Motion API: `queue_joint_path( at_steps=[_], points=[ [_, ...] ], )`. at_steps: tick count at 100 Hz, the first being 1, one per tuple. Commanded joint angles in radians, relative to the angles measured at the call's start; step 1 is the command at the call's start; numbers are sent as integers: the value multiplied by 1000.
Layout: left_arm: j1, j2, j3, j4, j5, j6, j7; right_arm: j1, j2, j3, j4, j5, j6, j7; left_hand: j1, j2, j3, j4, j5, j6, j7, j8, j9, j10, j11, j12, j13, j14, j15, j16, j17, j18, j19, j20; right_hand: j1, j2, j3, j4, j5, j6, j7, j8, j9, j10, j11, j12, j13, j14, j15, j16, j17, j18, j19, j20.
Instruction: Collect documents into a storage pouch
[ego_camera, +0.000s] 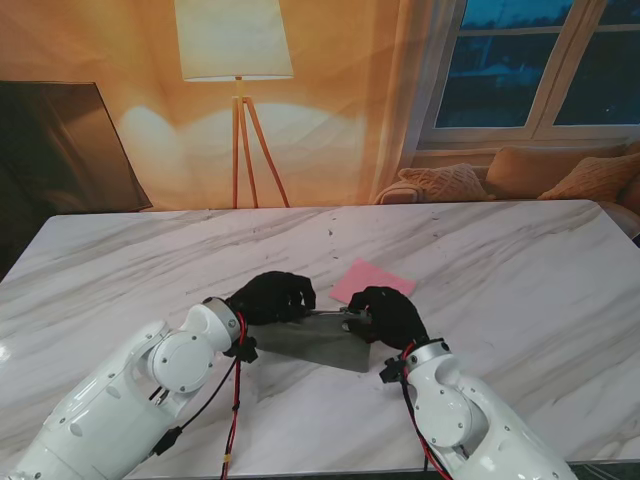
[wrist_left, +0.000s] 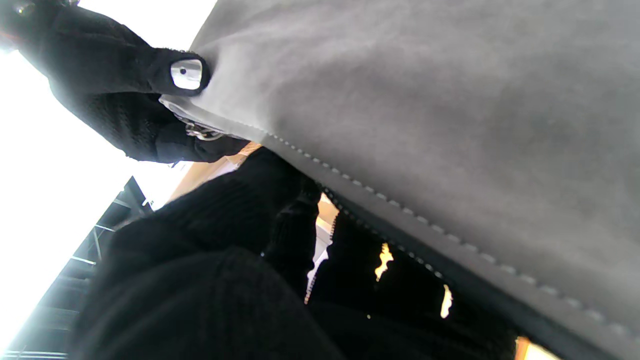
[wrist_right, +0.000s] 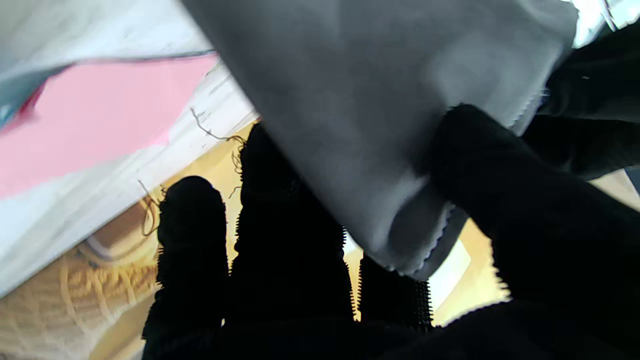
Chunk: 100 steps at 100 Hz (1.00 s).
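Observation:
A grey fabric pouch (ego_camera: 318, 342) with a zipper lies near the middle of the marble table (ego_camera: 520, 260), held at its far edge by both black-gloved hands. My left hand (ego_camera: 272, 297) grips its left far corner, and my right hand (ego_camera: 388, 312) pinches its right far corner. The left wrist view shows the pouch (wrist_left: 450, 125), its stitched zipper edge, and the right hand's fingertips (wrist_left: 185, 75) at the zipper pull. In the right wrist view the pouch (wrist_right: 360, 100) is clamped between thumb and fingers. A pink document (ego_camera: 368, 279) lies flat just beyond the right hand; the pink document (wrist_right: 90, 115) also shows there.
A floor lamp (ego_camera: 237, 60) stands behind the table against an orange wall. A sofa with cushions (ego_camera: 520, 175) sits under the window at the back right. A dark panel (ego_camera: 60, 140) leans at the back left.

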Motion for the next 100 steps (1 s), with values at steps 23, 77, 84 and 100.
queue_joint_path(
  at_steps=[23,77,84,100],
  points=[
    [2,-8,2,4,-5,12,-7,-32,-19,-4,-43,131,-8,69,-5,-30,12,14,11,-1,16,-4,4,-1,20,8,9,84,20,-4,-11,-35,14,8,292,19,56,26,51,-51,-65,-44,30,-32,-45,40,-20,-1,-6,-49,-4,-40,-49,16],
    [-14,-8,1,-6,-6,33,-18,-40,-11,11,-55,215,-46,144,-126,157,-12,146,-179,21,-384,21,-323,-10,-143,-219,-210,34,-248,-114,-155,-67,-102,-74,372,172,46,30,-70,-114,-359,46,18,-34,-75,40,-5,-13,112,-22,46,-51,39,64],
    [-17,-9,2,-2,-17,31,-18,-39,-7,12,-55,218,-50,163,-136,173,-30,157,-205,18,-415,12,-375,-18,-171,-235,-266,15,-319,-146,-174,-71,-129,-78,377,192,36,31,-99,-123,-372,40,11,-33,-78,40,-15,-17,126,-3,41,-60,44,74],
    [-26,-9,4,-2,-51,26,-37,-37,0,13,-58,217,-50,188,-144,183,-50,161,-228,11,-453,4,-440,-28,-216,-264,-347,-16,-460,-219,-206,-83,-186,-83,387,215,15,29,-156,-141,-394,27,20,-25,-66,57,-17,-14,168,30,52,-71,76,106]
  ],
)
